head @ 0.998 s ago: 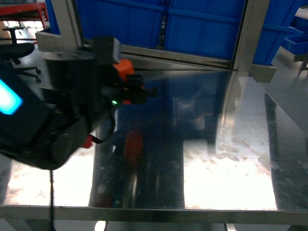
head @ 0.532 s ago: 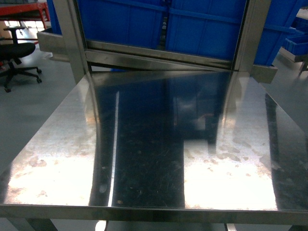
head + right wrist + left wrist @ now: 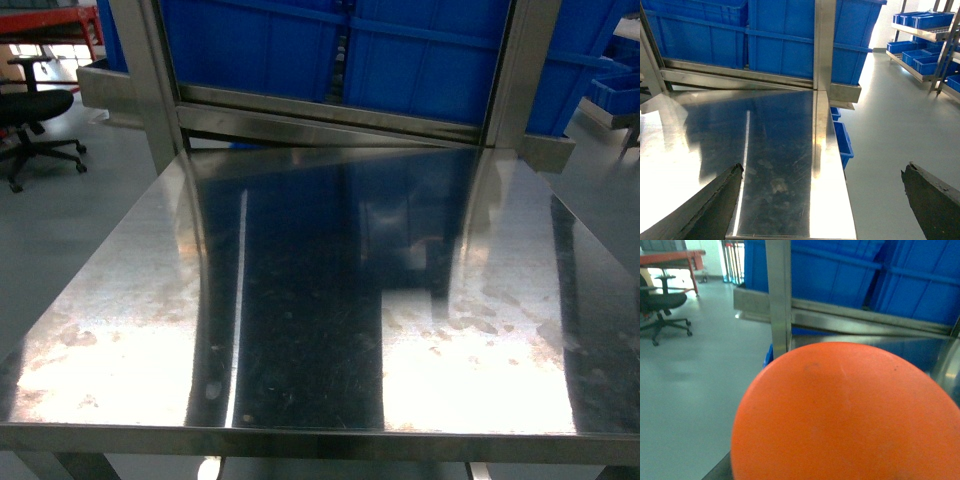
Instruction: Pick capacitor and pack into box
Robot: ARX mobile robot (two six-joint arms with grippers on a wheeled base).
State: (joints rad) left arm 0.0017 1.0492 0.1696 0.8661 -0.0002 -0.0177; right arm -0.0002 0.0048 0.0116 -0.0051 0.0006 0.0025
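No box shows in any view. The head view holds neither gripper, only the bare steel table [image 3: 320,300]. My right gripper [image 3: 823,167] is open: its two dark fingers [image 3: 715,205] stand wide apart above the table's right edge [image 3: 832,165], with nothing between them. The capacitor, rounded and orange, is held in my left gripper; it sits very close to the left wrist camera and fills most of that view. It hides the left jaws.
Large blue bins [image 3: 400,50] stand behind the steel frame at the table's far edge. A black office chair [image 3: 35,110] is on the floor at far left. A small blue bin [image 3: 844,142] sits below the table's right side, and shelves with blue bins [image 3: 925,40] stand further right.
A second ago the left arm, black and holding the orange capacitor, filled the left of the head view. It left that view by half a second ago, and nothing has changed since.
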